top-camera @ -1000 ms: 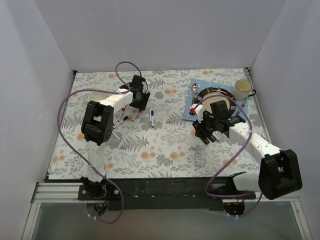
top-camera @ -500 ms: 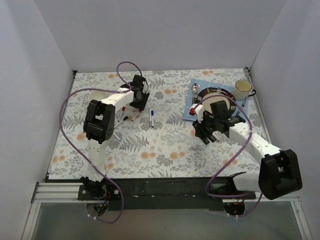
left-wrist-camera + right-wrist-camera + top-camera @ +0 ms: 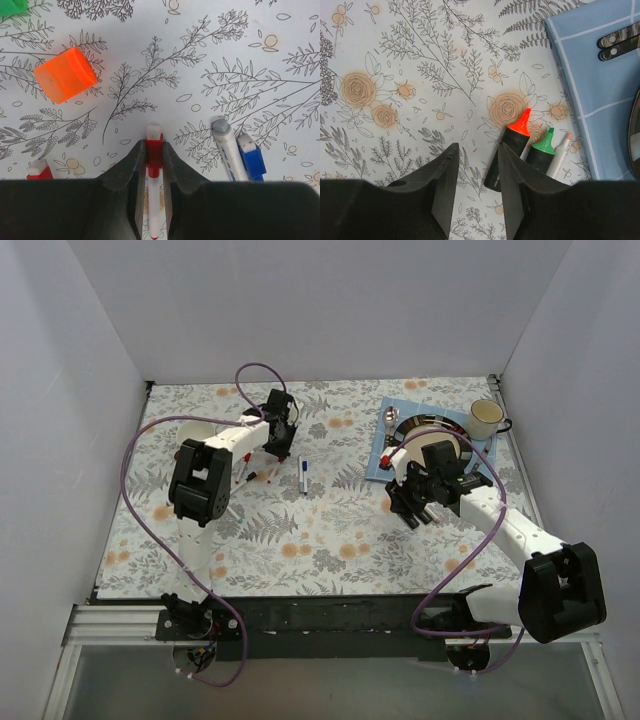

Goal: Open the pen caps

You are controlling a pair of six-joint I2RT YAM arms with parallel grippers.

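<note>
Red-banded pen [image 3: 154,154] pinched in left gripper [image 3: 154,145]
Between shut left jaws: slim white barrel, red band, pale tip toward 12 o'clock; at 3 o'clock, grey-ended pen [image 3: 223,134], barrel print unreadable, just beside blue-capped pen [image 3: 251,157]; loose orange cap [image 3: 65,75] at 10 o'clock; right gripper [image 3: 477,150] open, empty; orange-tipped marker [image 3: 520,127] and green-tipped marker [image 3: 545,143] at 2 o'clock.

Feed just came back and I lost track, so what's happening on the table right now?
The left gripper is shut on the red end of a thin white pen. A loose orange cap lies nearby on the table, and a blue-capped pen lies to the other side. The right gripper is open and holds nothing. It hovers beside an uncapped orange marker and a green marker.
</note>
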